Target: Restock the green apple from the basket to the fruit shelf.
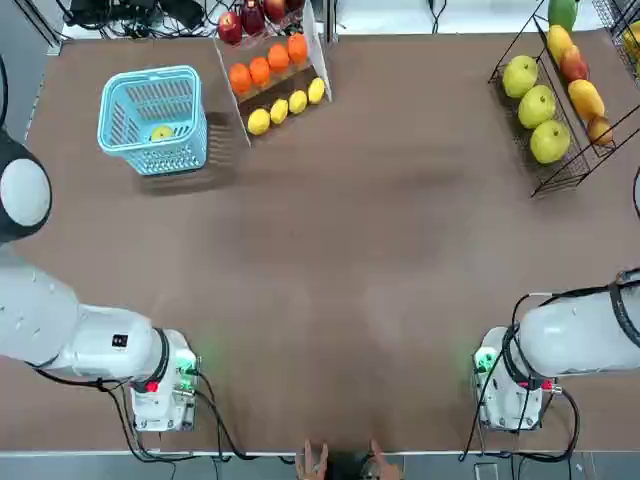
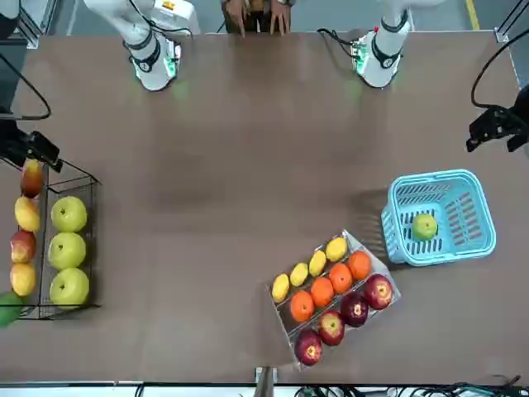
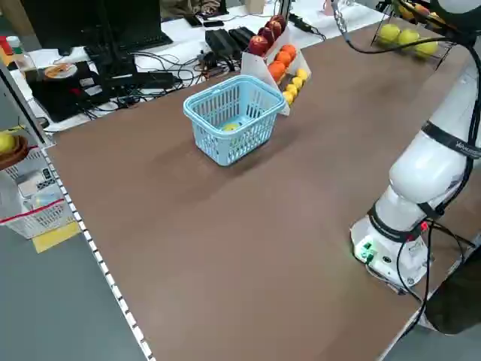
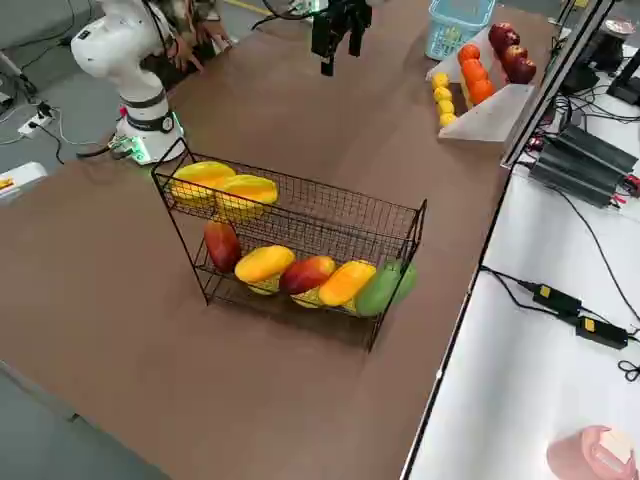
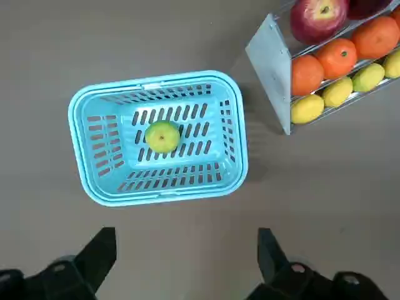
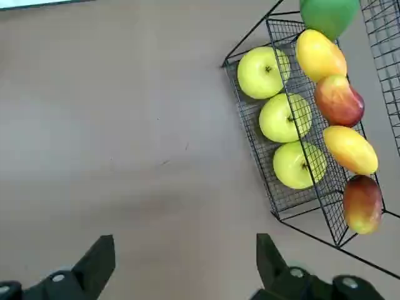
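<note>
We see a round yellow-green apple resting on the floor of a light blue plastic basket with lattice sides, at the far left of the brown table. The robot's left gripper hangs above the table on the near side of the basket, its two black fingers spread wide with nothing between them; we see the apple beyond and below them, untouched.

Just to the basket's right, we find a white slanted stand holding dark red apples, oranges and lemons. At far right stands a black thin-wire tiered rack, where we count three yellow-green apples in a row beside a line of mangoes.

The right gripper is idle above the table's right side, near the rack, fingers apart and empty. At the middle of the near edge, we see a person's hands.
</note>
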Controlling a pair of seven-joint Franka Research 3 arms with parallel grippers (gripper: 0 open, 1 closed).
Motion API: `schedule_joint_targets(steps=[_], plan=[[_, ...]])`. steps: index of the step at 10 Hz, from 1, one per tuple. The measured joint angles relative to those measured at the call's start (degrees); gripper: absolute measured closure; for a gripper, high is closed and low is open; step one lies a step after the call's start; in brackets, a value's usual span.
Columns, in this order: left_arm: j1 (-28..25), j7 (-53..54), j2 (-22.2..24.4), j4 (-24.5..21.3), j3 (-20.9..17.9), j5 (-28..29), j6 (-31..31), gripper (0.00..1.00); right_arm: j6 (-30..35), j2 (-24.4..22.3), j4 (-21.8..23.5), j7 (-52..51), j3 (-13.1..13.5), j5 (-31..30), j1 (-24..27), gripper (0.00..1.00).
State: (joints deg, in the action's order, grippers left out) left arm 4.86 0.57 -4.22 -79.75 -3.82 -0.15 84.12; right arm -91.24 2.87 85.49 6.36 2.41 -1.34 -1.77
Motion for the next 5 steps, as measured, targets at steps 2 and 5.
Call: schedule_joint_targets(steps=[2, 5], plan=[[0.00, 1.36, 0.16, 0.09, 0.00, 0.00, 0.00, 0.00, -0.09, -0.04, 0.00, 0.00, 0.00, 0.00, -0.01, 0.00], [0.00, 1.83, -0.11, -0.08, 0.03, 0.00, -0.04, 0.00, -0.03, -0.05, 0.00, 0.00, -0.04, 0.00, -0.29, 0.00]])
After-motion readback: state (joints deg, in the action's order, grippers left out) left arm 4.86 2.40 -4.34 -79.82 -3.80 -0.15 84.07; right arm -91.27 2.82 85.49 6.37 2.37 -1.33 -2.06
